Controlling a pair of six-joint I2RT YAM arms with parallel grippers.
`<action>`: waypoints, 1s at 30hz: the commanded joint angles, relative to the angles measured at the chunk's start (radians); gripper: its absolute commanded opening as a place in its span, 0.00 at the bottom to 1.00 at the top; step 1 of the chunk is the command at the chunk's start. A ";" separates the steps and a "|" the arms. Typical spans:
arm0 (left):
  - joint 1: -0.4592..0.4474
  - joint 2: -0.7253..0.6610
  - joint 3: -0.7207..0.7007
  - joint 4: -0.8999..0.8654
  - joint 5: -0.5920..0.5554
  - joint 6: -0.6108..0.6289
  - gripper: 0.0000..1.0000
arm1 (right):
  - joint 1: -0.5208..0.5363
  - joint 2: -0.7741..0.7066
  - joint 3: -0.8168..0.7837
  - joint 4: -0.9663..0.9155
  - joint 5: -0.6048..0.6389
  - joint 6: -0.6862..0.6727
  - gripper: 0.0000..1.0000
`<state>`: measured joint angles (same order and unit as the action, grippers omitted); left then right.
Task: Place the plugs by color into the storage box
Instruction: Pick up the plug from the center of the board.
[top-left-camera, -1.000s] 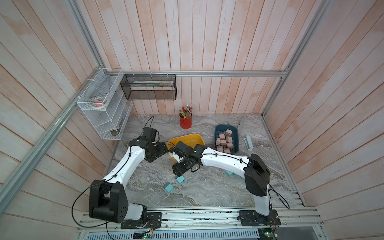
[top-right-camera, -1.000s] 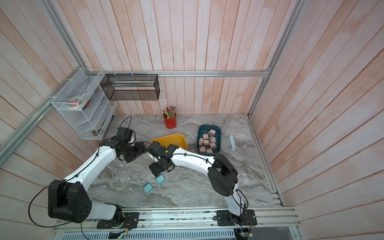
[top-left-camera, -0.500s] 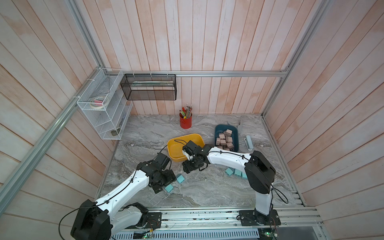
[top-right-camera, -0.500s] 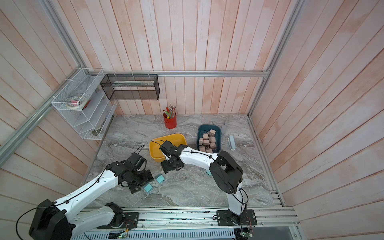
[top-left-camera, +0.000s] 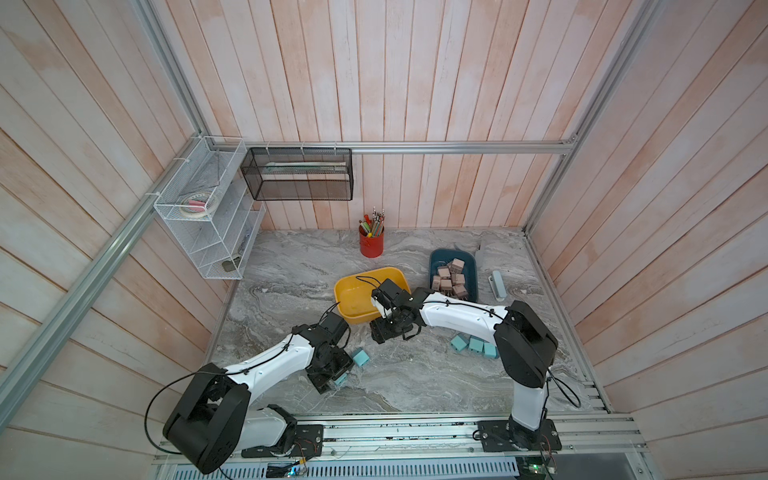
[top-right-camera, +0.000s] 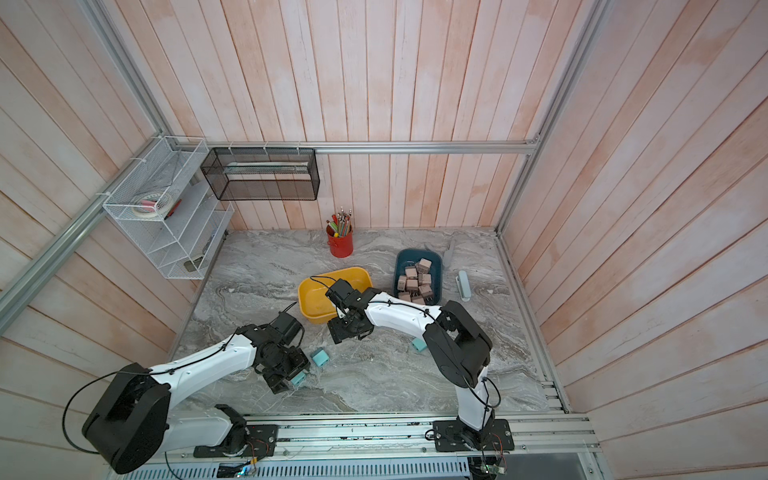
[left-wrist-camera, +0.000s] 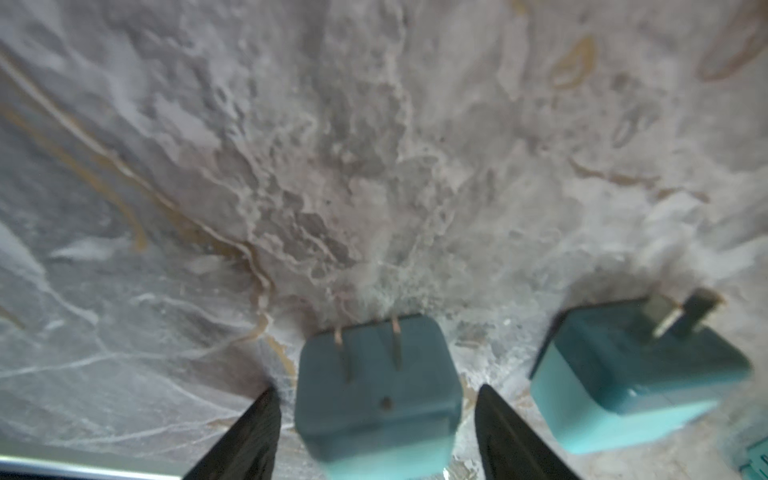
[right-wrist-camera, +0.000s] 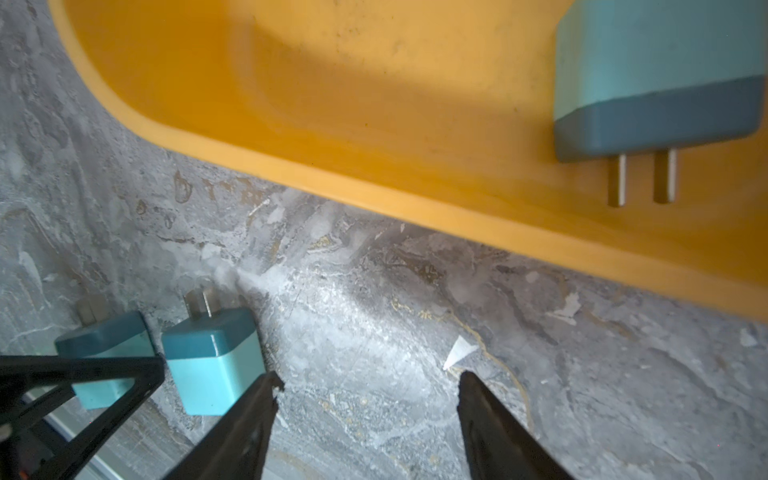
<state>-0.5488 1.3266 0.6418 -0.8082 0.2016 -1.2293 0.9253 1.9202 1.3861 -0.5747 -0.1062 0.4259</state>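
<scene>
A teal plug (left-wrist-camera: 376, 395) lies on the marble table between the fingers of my left gripper (left-wrist-camera: 376, 390), which stands open with a narrow gap on each side. In both top views this gripper (top-left-camera: 332, 380) (top-right-camera: 291, 380) is low at the front left. A second teal plug (top-left-camera: 360, 357) (left-wrist-camera: 636, 374) lies just beside it. My right gripper (top-left-camera: 384, 334) (right-wrist-camera: 368, 378) is open and empty over bare table at the front edge of the yellow box (top-left-camera: 345, 291) (right-wrist-camera: 291, 104). One teal plug (right-wrist-camera: 656, 79) lies in that box. Brown plugs (top-left-camera: 449, 278) fill the blue box (top-left-camera: 432, 266).
Three more teal plugs (top-left-camera: 476, 345) lie near the right arm's elbow. A red pen cup (top-left-camera: 371, 245) stands at the back. A grey bar (top-left-camera: 497, 284) lies right of the blue box. A white wire shelf (top-left-camera: 208, 232) and a black mesh basket (top-left-camera: 299, 174) hang on the walls.
My left arm swung from the yellow box down to the front plugs, and its jaws have narrowed around one. My right gripper moved from those plugs to the yellow box's front edge.
</scene>
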 joint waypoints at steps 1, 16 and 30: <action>0.011 0.032 0.028 -0.019 -0.053 0.008 0.66 | 0.004 -0.030 -0.006 0.007 -0.004 0.003 0.72; 0.066 0.011 0.218 -0.197 -0.129 0.146 0.42 | -0.009 -0.019 0.010 0.004 -0.001 -0.027 0.72; 0.154 0.369 0.815 -0.225 -0.194 0.417 0.42 | -0.129 -0.135 -0.104 0.047 -0.032 -0.007 0.72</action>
<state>-0.4038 1.6287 1.3968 -1.0466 0.0238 -0.8906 0.7975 1.8038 1.3025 -0.5385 -0.1219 0.4164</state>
